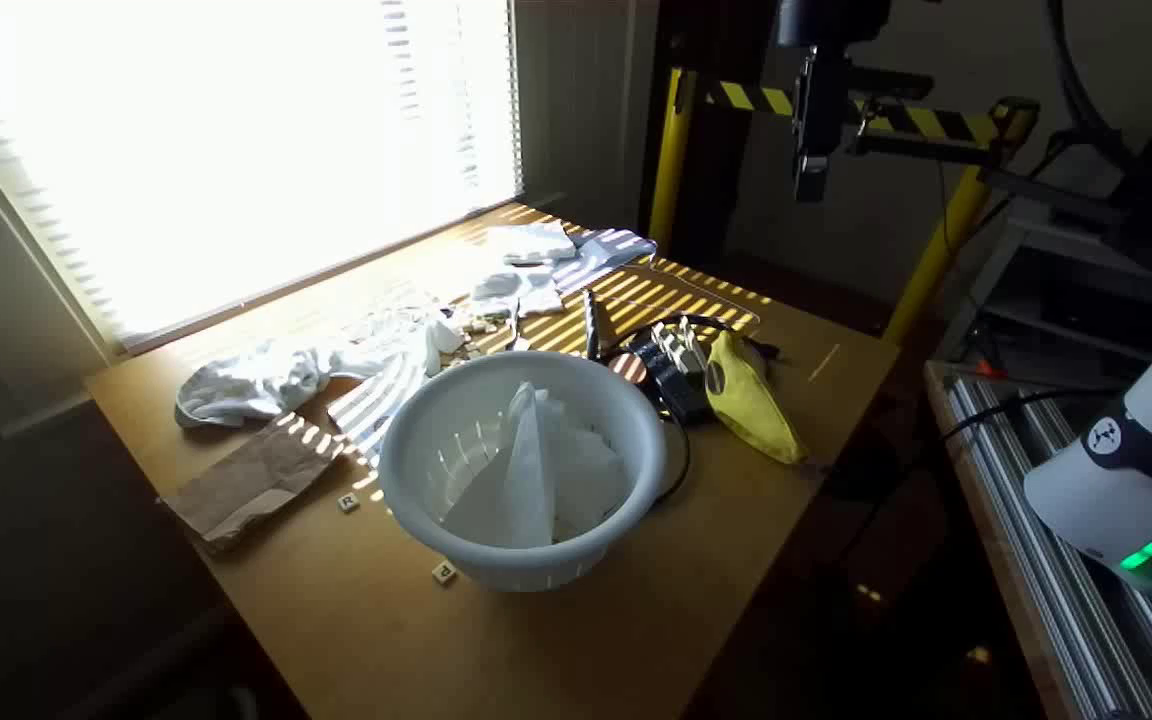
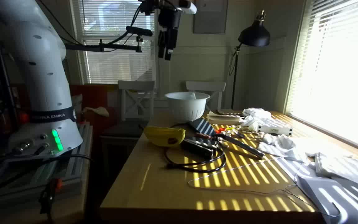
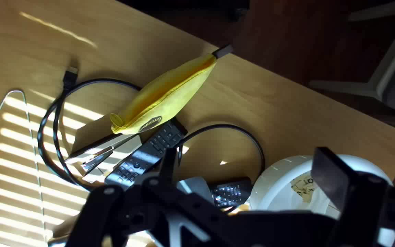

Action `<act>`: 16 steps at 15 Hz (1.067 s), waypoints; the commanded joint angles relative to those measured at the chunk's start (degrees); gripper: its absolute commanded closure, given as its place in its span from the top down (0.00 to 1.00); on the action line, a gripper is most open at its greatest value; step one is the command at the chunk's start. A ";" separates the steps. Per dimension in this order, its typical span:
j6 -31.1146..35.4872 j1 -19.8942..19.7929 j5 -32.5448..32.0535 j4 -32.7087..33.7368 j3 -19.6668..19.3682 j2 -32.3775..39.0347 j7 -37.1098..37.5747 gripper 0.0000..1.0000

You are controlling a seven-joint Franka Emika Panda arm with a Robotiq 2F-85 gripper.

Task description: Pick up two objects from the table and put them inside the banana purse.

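Observation:
The yellow banana purse [image 1: 751,400] lies near an edge of the wooden table [image 1: 576,650]. It shows in both exterior views [image 2: 163,136]. In the wrist view the purse [image 3: 170,92] has a dark tip at the table's edge and a long darker fold facing up, which looks parted; its inside cannot be made out. My gripper [image 1: 809,190] is high above the table in both exterior views [image 2: 165,56]. In the wrist view my gripper [image 3: 247,163] has its fingers wide apart with nothing between them. A black remote [image 3: 142,157] lies beside the purse.
A big pale bowl [image 2: 186,107] holds white sheets and letter tiles. A smaller black keypad device [image 3: 230,193], a looped black cable [image 3: 103,80] and a bent wire [image 3: 29,116] lie around. White cloths [image 1: 256,385], a brown paper bag [image 1: 246,490] and loose tiles [image 1: 444,572] are on the table.

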 commanded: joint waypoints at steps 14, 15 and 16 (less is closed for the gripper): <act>2.20 -1.27 1.19 -1.72 1.10 -0.62 1.56 1.00; 3.10 -1.46 1.12 -2.41 1.25 -0.88 2.38 1.00; 5.31 -1.89 1.68 -3.57 1.23 -1.48 4.10 1.00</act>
